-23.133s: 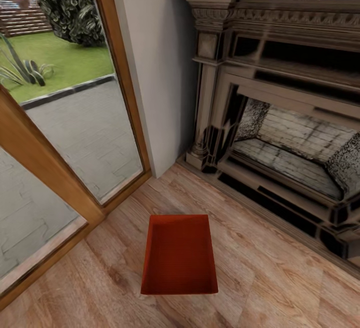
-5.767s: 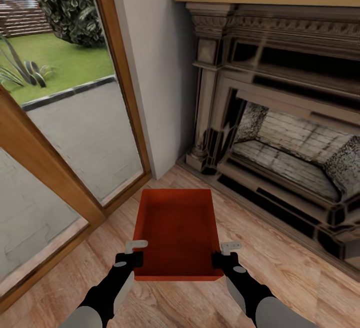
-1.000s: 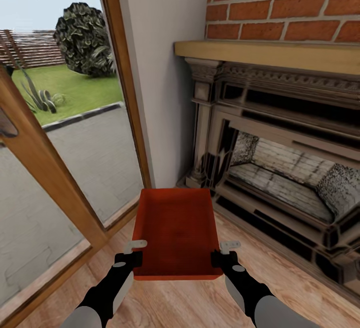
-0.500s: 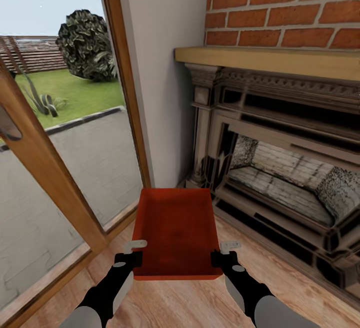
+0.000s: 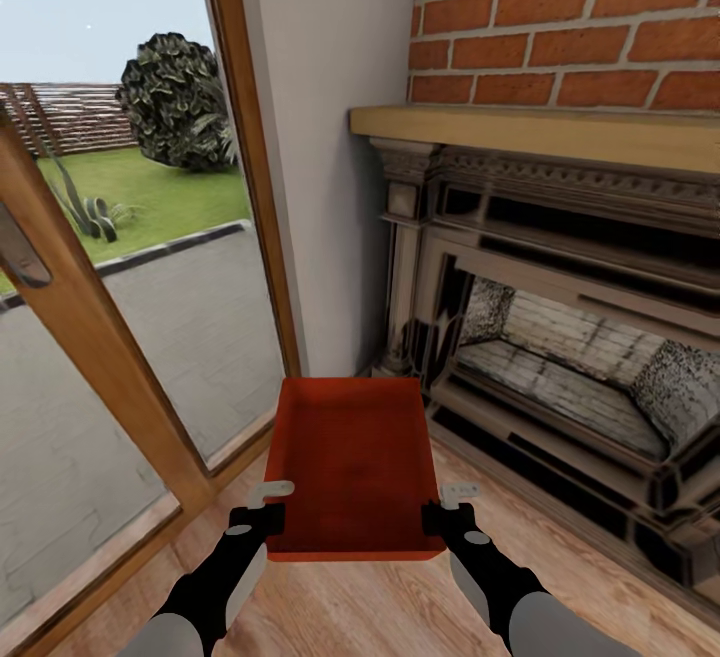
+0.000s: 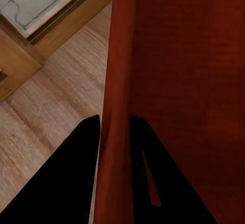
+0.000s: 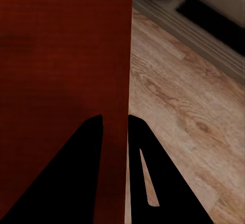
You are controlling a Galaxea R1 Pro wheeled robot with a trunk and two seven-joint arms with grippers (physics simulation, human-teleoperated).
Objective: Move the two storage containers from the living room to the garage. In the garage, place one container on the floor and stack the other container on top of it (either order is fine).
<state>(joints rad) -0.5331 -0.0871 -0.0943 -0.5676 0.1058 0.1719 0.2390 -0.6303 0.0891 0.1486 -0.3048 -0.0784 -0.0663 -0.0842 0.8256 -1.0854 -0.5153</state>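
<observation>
The red bin (image 5: 352, 467) is held above the wood floor (image 5: 600, 547), fireplace (image 5: 560, 337) at 2 o'clock. The left gripper (image 5: 268, 499) and right gripper (image 5: 447, 501) each pinch a side wall. Judged light, rigid, smooth; grip both rims near the near corners.

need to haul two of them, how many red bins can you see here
1: the red bin is held off the wood floor by the left gripper and right gripper, in front of the fireplace. The second may be out of frame.
</observation>
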